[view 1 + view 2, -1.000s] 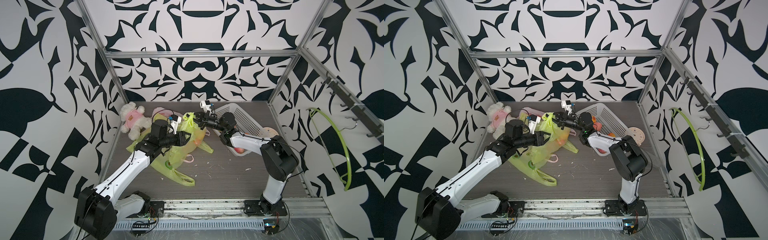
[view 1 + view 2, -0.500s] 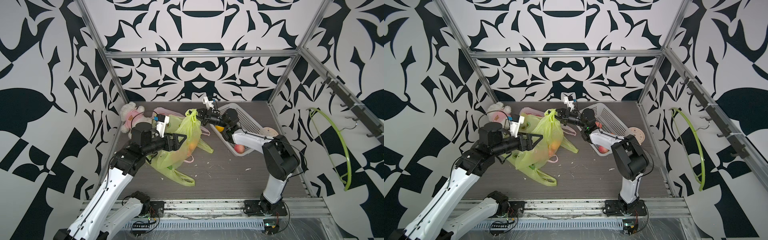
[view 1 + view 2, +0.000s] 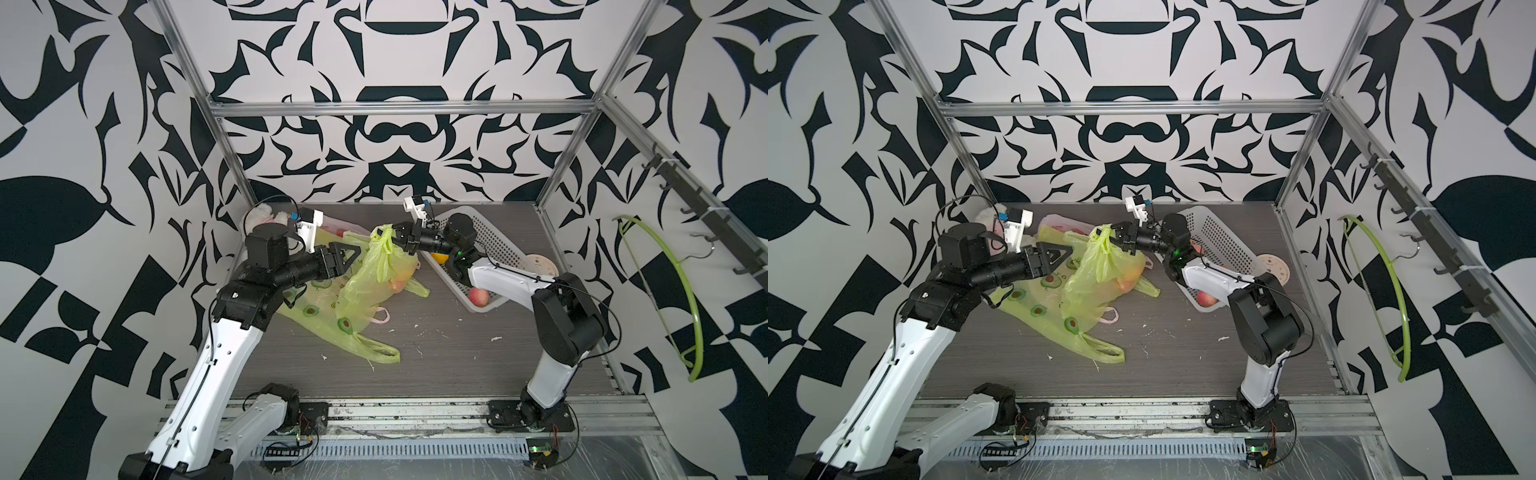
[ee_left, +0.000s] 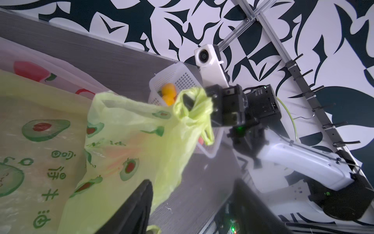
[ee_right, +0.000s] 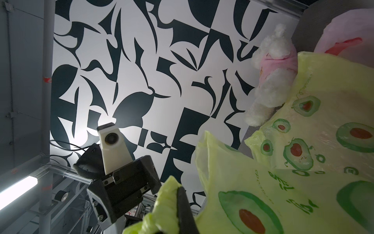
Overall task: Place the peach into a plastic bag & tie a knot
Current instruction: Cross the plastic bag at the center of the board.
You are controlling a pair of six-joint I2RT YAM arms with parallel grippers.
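A yellow-green plastic bag with avocado prints hangs by its twisted, bunched top from my right gripper, which is shut on that bunch. In both top views the peach shows as an orange-pink shape through the bag's lower right side. My left gripper is open just left of the bag and apart from it. In the left wrist view the bag and the table show beyond its dark fingers. In the right wrist view one dark finger presses into the green bunch.
A second avocado-print bag lies flat under the hanging one, with a pink bag behind. A white perforated basket at the right holds orange fruit and a red one. A plush toy sits at the back left.
My left gripper has let go of the bag and drawn back to the left. The right gripper keeps its hold on the bag's top, and the bag now hangs from it alone.
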